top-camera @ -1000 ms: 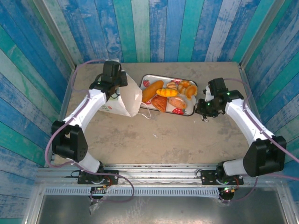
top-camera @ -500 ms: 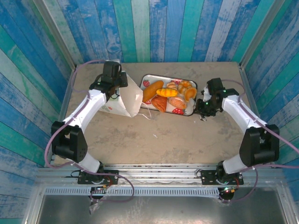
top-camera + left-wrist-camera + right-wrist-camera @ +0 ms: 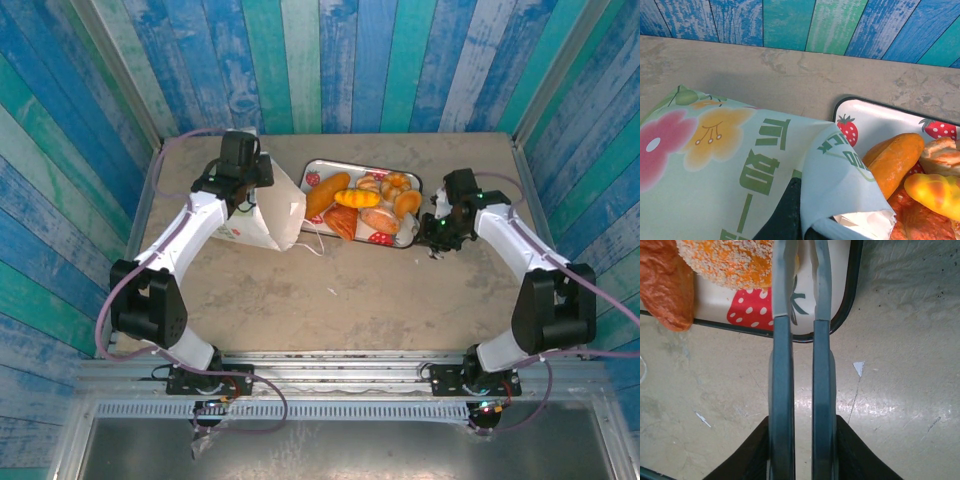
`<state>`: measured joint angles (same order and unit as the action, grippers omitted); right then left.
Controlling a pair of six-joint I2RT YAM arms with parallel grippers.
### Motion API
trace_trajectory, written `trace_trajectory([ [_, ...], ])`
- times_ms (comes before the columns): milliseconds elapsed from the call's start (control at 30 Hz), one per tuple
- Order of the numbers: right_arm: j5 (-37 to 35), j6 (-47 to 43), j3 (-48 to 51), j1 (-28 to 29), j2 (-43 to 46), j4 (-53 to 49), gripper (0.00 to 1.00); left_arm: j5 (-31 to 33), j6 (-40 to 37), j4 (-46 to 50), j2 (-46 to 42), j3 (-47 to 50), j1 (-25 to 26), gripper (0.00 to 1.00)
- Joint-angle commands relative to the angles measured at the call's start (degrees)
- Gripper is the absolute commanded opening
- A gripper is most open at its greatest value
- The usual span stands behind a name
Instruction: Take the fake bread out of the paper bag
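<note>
Top external view: the paper bag (image 3: 270, 215) sits on the counter (image 3: 380, 300) at left of centre, its mouth facing right toward the strawberry-print tray (image 3: 312, 178). The bag's right edge lies just beside the tray's left rim, and a thin cord handle (image 3: 312, 245) trails onto the counter between them. The fake bread (image 3: 357, 198) is piled on the tray, several glossy golden and orange pieces packed close together; whether any is left inside the bag cannot be told.

The left end effector (image 3: 250, 197) is at the bag's rear upper edge. In the left wrist view a dark finger (image 3: 785, 215) is wrapped by a fold of the printed paper, so the jaws are closed and pinching the bag's rim. A long orange roll (image 3: 895, 160) lies at the tray's left end, just past that fold.

The right end effector (image 3: 430, 224) is at the tray's right rim. In the right wrist view (image 3: 797, 270) its fingers run parallel with a narrow slot between them and nothing in it; the tips reach over the tray's black edge, close to a sugar-crusted bun (image 3: 725, 260).

Open counter spreads across the whole near half between the two arms, apart from a small pale scrap (image 3: 333, 292). Narrower strips run behind the tray to the plank wall (image 3: 300, 60) and along the right edge.
</note>
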<state>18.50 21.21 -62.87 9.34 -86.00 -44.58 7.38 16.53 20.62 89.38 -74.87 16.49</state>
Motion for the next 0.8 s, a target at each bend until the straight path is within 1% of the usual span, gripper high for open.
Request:
trace_trajectory([
  [0, 0.9, -0.1, 0.4, -0.2, 2.1, -0.9, 0.37, -0.5, -0.2, 0.1, -4.1, 0.4, -0.1, 0.05],
  [33, 0.8, 0.0, 0.5, -0.2, 2.2, -1.2, 0.39, -0.6, -0.3, 0.1, -4.2, 0.4, -0.1, 0.05],
  [200, 0.4, 0.1, 0.9, -0.2, 3.2, -1.8, 0.44, -0.6, -0.3, 0.0, -4.2, 0.3, -0.1, 0.05],
  [600, -1.1, 0.3, 1.4, -0.2, 6.7, -5.1, 0.46, -0.7, -0.1, -0.1, -4.5, 0.0, -0.1, 0.05],
  [767, -0.1, 0.7, 1.2, -0.2, 10.1, -6.9, 0.44, -0.9, -0.4, 0.0, -4.7, 0.0, -0.1, 0.05],
])
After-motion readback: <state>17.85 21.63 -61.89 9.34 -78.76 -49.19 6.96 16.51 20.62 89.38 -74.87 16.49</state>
